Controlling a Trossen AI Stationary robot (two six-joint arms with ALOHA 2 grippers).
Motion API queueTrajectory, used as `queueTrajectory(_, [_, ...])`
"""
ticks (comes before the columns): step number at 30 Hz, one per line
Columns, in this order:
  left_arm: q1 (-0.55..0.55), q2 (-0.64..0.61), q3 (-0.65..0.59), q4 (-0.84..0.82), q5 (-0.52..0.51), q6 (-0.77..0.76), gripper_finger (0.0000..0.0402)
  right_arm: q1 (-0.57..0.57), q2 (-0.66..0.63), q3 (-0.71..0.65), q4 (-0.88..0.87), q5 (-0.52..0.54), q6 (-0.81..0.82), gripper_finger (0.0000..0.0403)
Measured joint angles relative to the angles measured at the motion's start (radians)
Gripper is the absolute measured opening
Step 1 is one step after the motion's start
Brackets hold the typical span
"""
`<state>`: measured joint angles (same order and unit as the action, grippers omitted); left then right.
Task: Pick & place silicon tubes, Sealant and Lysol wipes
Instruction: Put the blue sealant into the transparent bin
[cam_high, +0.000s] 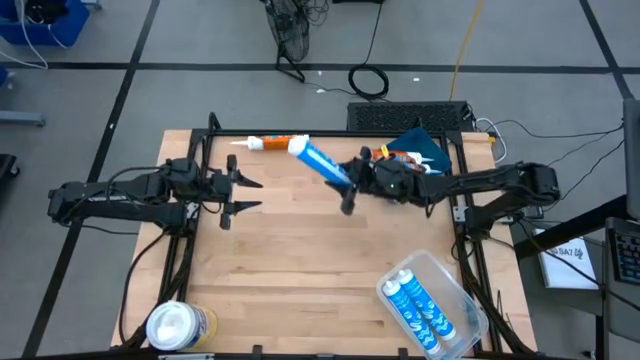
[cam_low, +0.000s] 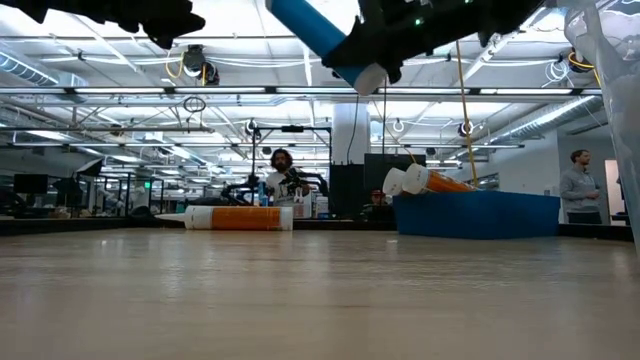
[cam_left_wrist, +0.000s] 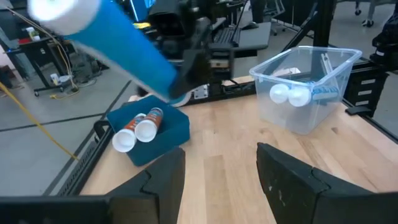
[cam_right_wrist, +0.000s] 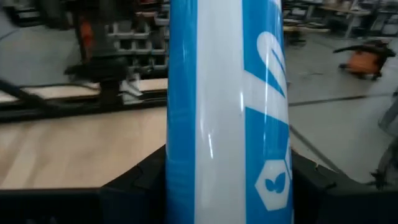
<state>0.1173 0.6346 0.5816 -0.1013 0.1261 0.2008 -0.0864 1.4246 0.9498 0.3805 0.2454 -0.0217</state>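
Observation:
My right gripper (cam_high: 350, 190) is shut on a blue-and-white caulk tube (cam_high: 320, 164), held high above the table's middle; the tube also shows in the low view (cam_low: 318, 34) and the left wrist view (cam_left_wrist: 106, 43). My left gripper (cam_high: 248, 195) is open and empty, left of the tube, its fingers pointing at it. An orange tube (cam_high: 275, 143) lies on its side at the far edge. The yellow Lysol wipes canister (cam_high: 180, 326) with its white lid stands at the near left corner. My right gripper pinches the blue tube between its two fingers (cam_right_wrist: 144, 180), on the tube's sides near its lower, right-hand end (cam_high: 343, 180). The fingers come from the table's right and lie across the tube. The tube is lifted clear and tilted, its far-left end higher (cam_low: 290, 12).
A blue bin (cam_high: 432, 140) with orange tubes in it stands at the far right. A clear plastic tub (cam_high: 452, 280) with two blue tubes in it stands at the near right. Bare wood lies in the table's middle. People stand in the room beyond the table.

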Motion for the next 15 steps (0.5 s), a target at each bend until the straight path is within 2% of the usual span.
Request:
queueTrajectory(3, [0.0, 0.0, 0.0, 0.0, 0.0, 0.0, 0.0198, -0.02, 0.028, -0.001, 0.093, -0.037, -0.015, 0.0198])
queueTrajectory(9, [0.0, 0.0, 0.0, 0.0, -0.001, 0.0, 0.0198, -0.062, 0.052, -0.001, 0.124, -0.399, -0.019, 0.0198])
queueTrajectory(15, [0.0, 0.0, 0.0, 0.0, -0.002, 0.0, 0.0198, -0.086, 0.05, -0.001, 0.135, -0.642, -0.017, 0.0198])
